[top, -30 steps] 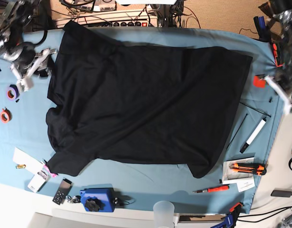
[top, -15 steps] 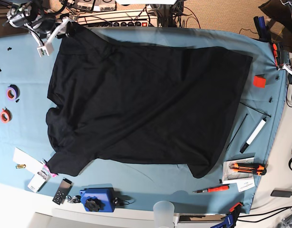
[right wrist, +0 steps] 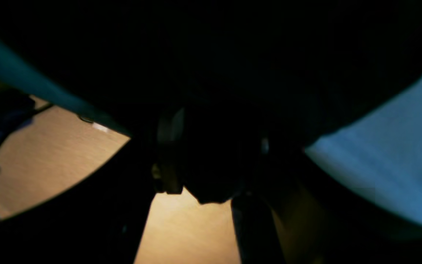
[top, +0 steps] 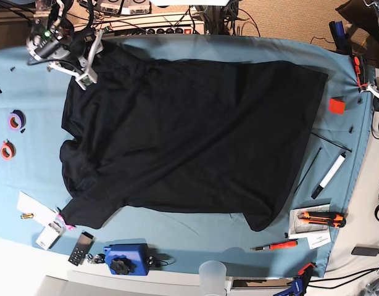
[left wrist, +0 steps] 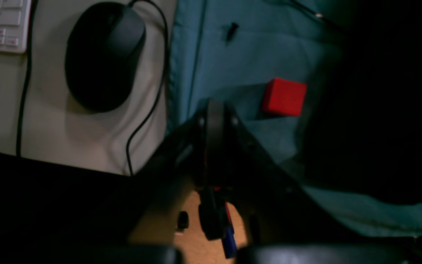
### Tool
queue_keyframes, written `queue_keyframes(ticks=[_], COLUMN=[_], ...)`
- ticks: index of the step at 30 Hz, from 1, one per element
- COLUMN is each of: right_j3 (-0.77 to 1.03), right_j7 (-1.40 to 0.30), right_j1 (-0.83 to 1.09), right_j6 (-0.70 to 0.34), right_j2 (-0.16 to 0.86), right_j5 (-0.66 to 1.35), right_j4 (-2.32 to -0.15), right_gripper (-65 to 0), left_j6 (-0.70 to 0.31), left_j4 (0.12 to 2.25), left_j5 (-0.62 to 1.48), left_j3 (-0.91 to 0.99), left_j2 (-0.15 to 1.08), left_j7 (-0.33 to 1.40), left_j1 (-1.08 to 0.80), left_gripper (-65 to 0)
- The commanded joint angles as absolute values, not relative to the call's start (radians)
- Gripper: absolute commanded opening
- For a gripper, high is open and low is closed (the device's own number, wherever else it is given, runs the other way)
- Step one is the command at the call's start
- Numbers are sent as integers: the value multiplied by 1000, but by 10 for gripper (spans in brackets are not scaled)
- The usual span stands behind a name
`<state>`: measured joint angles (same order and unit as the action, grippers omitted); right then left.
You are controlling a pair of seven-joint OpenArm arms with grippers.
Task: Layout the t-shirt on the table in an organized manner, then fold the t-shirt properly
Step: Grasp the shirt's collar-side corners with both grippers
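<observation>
The black t-shirt point(top: 189, 135) lies spread across the teal table point(top: 177, 237), with no print showing and its lower edge rumpled. My right gripper point(top: 91, 58) hangs over the shirt's far left corner, its white fingers apart: open. In the right wrist view, dark t-shirt fabric point(right wrist: 233, 55) fills the upper part of the view, beside the table cloth point(right wrist: 387, 176). Off the shirt at the table's right edge is my left gripper point(top: 376, 91). The left wrist view shows this left gripper point(left wrist: 214, 113) shut and empty, with the shirt's edge point(left wrist: 379, 110) to its right.
A red block point(top: 336, 105) point(left wrist: 284, 97) sits by the left gripper. A mouse point(left wrist: 103, 55) and keyboard point(left wrist: 2, 22) lie beyond the right edge. Tape rolls point(top: 15, 120), a marker point(top: 329, 174), box cutter point(top: 322, 217), screwdriver point(top: 277, 246), blue device point(top: 124, 259) and cup point(top: 212, 274) line the edges.
My right arm swung from the table's left side up to the far left corner and now sits over the shirt's corner. The left arm drew back to the right edge. The shirt has not moved.
</observation>
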<state>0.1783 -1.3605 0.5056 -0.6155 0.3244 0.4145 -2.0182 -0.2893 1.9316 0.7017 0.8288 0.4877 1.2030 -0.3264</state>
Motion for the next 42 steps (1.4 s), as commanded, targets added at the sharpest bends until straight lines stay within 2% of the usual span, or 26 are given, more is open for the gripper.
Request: queue_keyframes(ticks=[1,3,4,5,7,8,12,20,27,29,30,33,35,42], right_j3=[141,101,86,73,64,65,67,68,67,67,67,67,67,67], right_j7=[-1358,-1358,-1360,-1361,-1370,-1377,-1388,-1396,-1396,-1396,-1396,-1396,-1396,-1396], right_j1=[515,516,516,516,516,516,532,574,574,574,574,574,574,574], right_j6=[-607,-596,-592,-585,-578,-579,-579,-563,-563,-563,-563,-562,-563,-562], right_j2=[339,366,374,381,382,382,382,382,382,382,381,382,382,382], right_j5=[417,417,414,408,379,379,384,384,381,368,362,355,354,328], right_j4=[-2008,-2008,-2008,-2008,-2008,-2008,-2065,-2349,-2356,-2356,-2356,-2356,-2356,-2356], right_gripper=[-408,-411,-434,-484,-638,-650,-650,-650,-650,-650,-650,-650,-650,-650], left_j6=[-290,-290,-290,-290,-290,-290,-290,-290,-298,-364,-397,-447,-447,-409], left_j4=[1946,1946,1946,1946,1946,1946,1946,1946,1946,1946,1946,1946,1946,1942], left_j5=[712,712,712,712,712,711,712,718,825,885,921,1002,1011,968], left_j3=[839,839,839,839,839,839,839,839,838,838,838,838,838,741], left_j2=[507,507,507,507,507,507,506,498,484,464,451,407,383,346], left_j7=[1185,1179,1178,1178,1179,1179,1182,1184,1201,1227,1240,1230,1222,1202], left_j1=[-324,-324,-324,-324,-324,-324,-324,-325,-366,-397,-411,-436,-434,-435], left_gripper=[-650,-650,-650,-650,-650,-650,-650,-650,-650,-650,-624,-454,-388,-381])
